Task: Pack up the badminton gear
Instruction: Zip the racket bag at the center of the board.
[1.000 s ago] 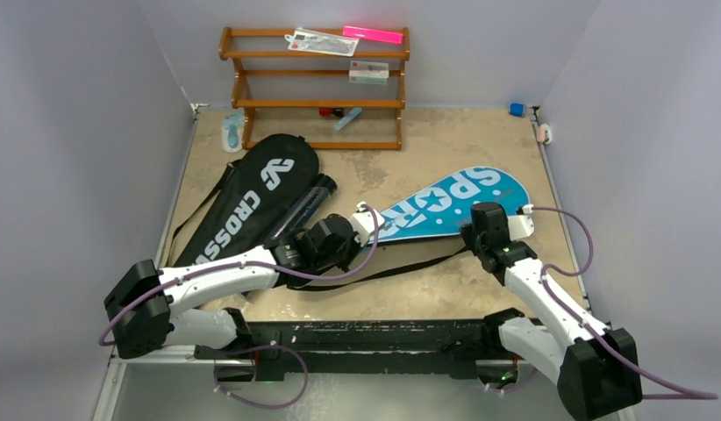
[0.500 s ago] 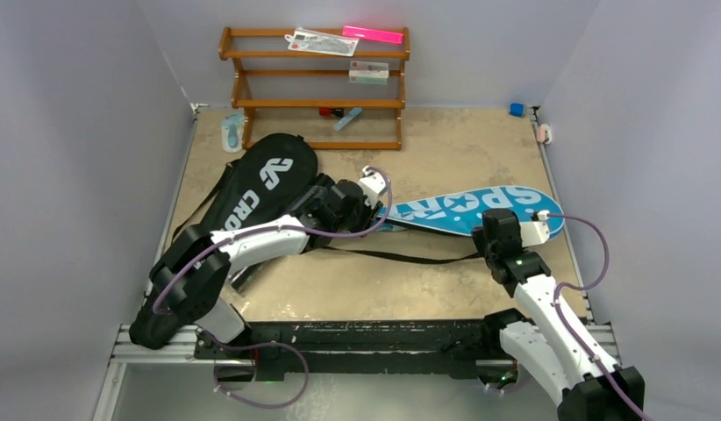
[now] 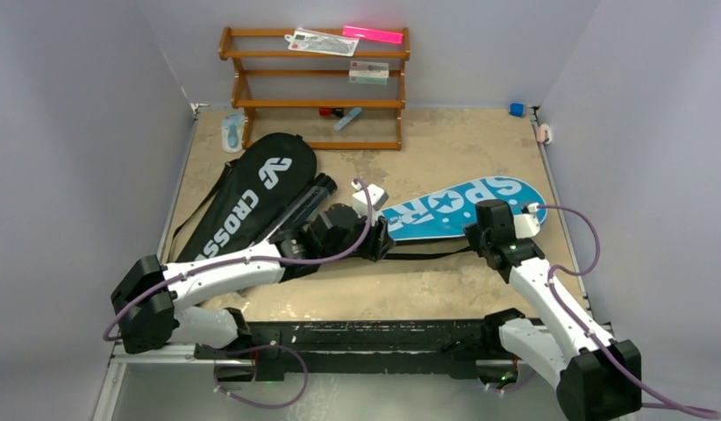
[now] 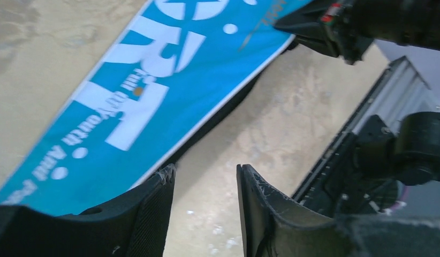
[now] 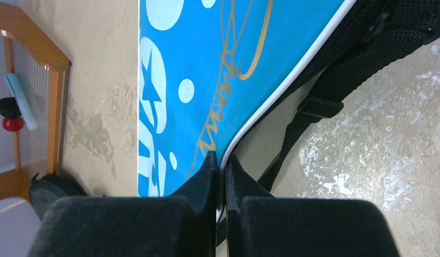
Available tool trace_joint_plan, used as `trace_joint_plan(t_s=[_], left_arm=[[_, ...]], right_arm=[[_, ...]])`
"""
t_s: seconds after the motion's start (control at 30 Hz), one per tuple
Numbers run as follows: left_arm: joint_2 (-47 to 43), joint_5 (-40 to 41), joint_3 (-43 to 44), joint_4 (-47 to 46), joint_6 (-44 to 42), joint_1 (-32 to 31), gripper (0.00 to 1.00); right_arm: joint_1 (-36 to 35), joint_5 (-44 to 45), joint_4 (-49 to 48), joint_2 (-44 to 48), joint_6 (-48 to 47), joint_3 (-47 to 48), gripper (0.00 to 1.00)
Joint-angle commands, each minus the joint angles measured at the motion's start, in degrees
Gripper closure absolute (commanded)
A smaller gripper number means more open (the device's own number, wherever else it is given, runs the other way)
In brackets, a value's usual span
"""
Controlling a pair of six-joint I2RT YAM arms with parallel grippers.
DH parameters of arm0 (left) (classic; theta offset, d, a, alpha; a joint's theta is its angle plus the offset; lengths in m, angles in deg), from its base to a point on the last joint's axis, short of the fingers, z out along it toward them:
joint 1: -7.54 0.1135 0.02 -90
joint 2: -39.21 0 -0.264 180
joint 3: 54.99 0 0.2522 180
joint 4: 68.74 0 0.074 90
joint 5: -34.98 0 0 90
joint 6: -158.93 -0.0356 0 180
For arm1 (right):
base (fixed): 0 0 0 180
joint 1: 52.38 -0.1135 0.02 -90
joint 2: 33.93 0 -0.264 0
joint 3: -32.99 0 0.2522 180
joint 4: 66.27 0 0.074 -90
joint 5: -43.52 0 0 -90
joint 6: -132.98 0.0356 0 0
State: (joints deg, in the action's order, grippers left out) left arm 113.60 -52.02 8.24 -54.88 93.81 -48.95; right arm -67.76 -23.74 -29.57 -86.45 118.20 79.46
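Note:
The blue "SPORT" racket cover (image 3: pixel 453 203) lies flat at mid-table, its black strap (image 3: pixel 427 255) trailing along its near side. My right gripper (image 3: pixel 477 235) is shut on the cover's white-piped near edge, and the right wrist view shows the gripper (image 5: pixel 220 160) pinching the blue cover (image 5: pixel 196 64) beside the strap (image 5: pixel 309 107). My left gripper (image 3: pixel 381 243) is at the cover's narrow left end. In the left wrist view the gripper (image 4: pixel 204 176) is open over bare table, with the blue cover (image 4: pixel 153 80) just beside one finger. The black "CROSSWAY" cover (image 3: pixel 252 197) and the long black tube (image 3: pixel 309 200) lie to the left.
A brown wooden rack (image 3: pixel 317 88) stands at the back, with a pink bar (image 3: pixel 373 35) and clear packets on it. A light-blue item (image 3: pixel 232 132) lies at its left and a small blue object (image 3: pixel 516 109) sits in the back right corner. Grey walls close three sides.
My left gripper has opened and risen a little. My right gripper has closed on the blue cover's edge, and the cover has shifted right and turned flatter across the table.

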Motion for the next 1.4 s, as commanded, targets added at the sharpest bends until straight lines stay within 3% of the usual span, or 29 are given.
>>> trace_joint_plan(t_s=[0.0, 0.2, 0.37, 0.47, 0.77, 1.07, 1.17, 1.37], left_arm=[[-0.5, 8.1, -2.1, -4.2, 11.1, -6.2, 0.59], [3.8, 22.4, -6.2, -9.8, 24.9, -10.9, 0.59], [10.6, 33.9, -2.2, -0.8, 39.6, -12.2, 0.56], [14.6, 36.5, 0.3, 3.7, 43.1, -12.5, 0.56], [19.9, 41.6, 2.5, -3.1, 39.9, -12.5, 0.51], [21.1, 48.8, 1.8, -7.7, 35.7, -12.6, 0.57], [20.8, 50.1, 1.7, -8.5, 34.7, -12.7, 0.62], [19.9, 52.0, 2.0, -7.6, 33.5, -12.7, 0.92]], right_arm=[[-0.5, -1.8, -1.9, 0.0, 0.8, 3.2, 1.0], [-0.4, -2.3, 0.2, -0.3, 0.0, 5.8, 1.0], [-0.5, -2.6, 0.3, -0.1, -0.5, 6.2, 1.0], [-0.5, -2.9, 0.3, -0.1, -0.6, 6.2, 1.0], [-0.5, -5.1, -0.8, 0.1, -0.6, 5.5, 1.0], [-0.5, -5.5, -1.4, 0.3, -0.6, 5.2, 1.0], [-0.5, -5.7, -1.8, 0.1, -0.6, 4.9, 1.0], [-0.4, -5.8, -2.2, -0.5, -0.4, 4.5, 1.0]])
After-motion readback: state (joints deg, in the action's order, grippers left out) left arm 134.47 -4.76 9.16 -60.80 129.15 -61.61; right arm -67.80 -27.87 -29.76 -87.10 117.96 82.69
